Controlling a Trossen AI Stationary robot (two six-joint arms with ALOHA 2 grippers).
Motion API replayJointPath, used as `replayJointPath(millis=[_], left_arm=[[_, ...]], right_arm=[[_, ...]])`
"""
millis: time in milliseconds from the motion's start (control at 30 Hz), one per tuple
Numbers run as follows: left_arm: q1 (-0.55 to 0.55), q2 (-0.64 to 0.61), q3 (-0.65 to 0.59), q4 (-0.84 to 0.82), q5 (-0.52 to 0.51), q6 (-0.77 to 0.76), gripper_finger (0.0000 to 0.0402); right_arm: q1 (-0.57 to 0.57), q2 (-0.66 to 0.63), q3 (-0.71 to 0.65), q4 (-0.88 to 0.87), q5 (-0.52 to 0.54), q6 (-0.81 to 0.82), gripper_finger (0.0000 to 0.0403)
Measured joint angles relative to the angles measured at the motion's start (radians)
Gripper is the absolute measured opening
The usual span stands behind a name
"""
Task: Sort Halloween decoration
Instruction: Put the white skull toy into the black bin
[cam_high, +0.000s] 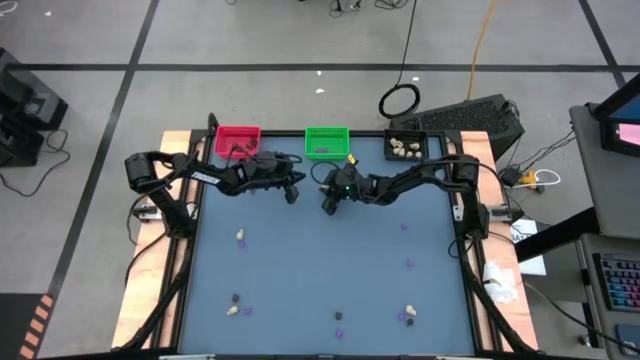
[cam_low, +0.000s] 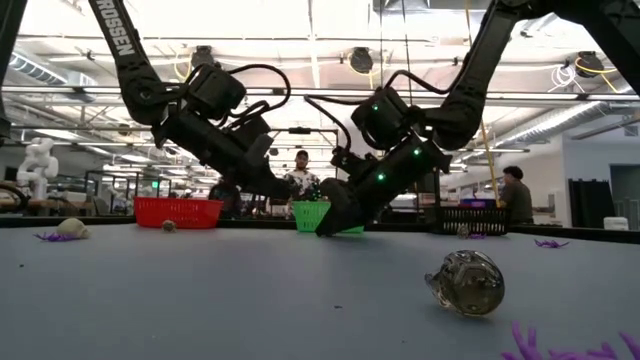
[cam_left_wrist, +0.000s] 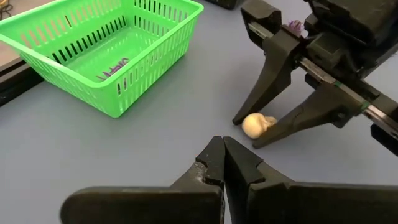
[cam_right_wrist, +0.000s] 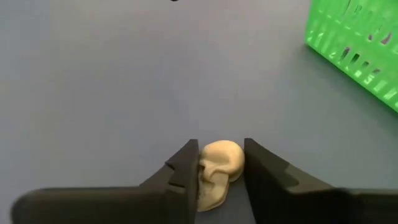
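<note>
the right gripper (cam_right_wrist: 221, 171) is low on the table (cam_high: 330, 260) near the green bin (cam_left_wrist: 106, 53), its fingers pinching a cream skull (cam_right_wrist: 217, 171) so it can be lifted and sorted, while the left gripper (cam_left_wrist: 224, 163), pressed together, waits beside.

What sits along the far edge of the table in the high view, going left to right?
Red bin → green bin → black bin, which holds several cream-white trinkets.
</note>
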Motion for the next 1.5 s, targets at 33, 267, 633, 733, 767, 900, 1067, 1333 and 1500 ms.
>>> replayJointPath(millis=[33,267,633,733,767,900,1067,1333,1500], left_arm=[[0.000,0.000,0.000,0.000,0.000,0.000,0.0000],[0.000,0.000,0.000,0.000,0.000,0.000,0.0000],[0.000,0.000,0.000,0.000,0.000,0.000,0.0000],[0.000,0.000,0.000,0.000,0.000,0.019,0.0000],[0.000,0.000,0.000,0.000,0.000,0.024,0.0000],[0.000,0.000,0.000,-0.001,0.000,0.024,0.0000],[0.000,0.000,0.000,0.000,0.000,0.024,0.0000],[-0.002,0.000,0.000,0.000,0.000,0.019,0.0000],[-0.010,0.000,0.000,-0.038,0.004,0.019,0.0000]], right_arm=[[0.000,0.000,0.000,0.002,0.000,0.000,0.0081],[0.000,-0.045,-0.002,-0.053,0.000,-0.002,0.0088],[-0.072,-0.266,-0.001,-0.256,0.009,-0.046,0.0083],[-0.133,-0.355,-0.002,-0.377,0.011,-0.066,0.0091],[-0.158,-0.388,-0.002,-0.420,0.011,-0.074,0.0093],[-0.259,-0.514,-0.001,-0.594,0.059,-0.105,0.0092],[-0.401,-0.594,-0.001,-0.778,0.083,-0.109,0.0089],[-0.588,-0.524,-0.002,-0.859,0.002,-0.109,0.0092],[-0.656,-0.443,-0.002,-0.848,0.001,-0.109,0.0092]])
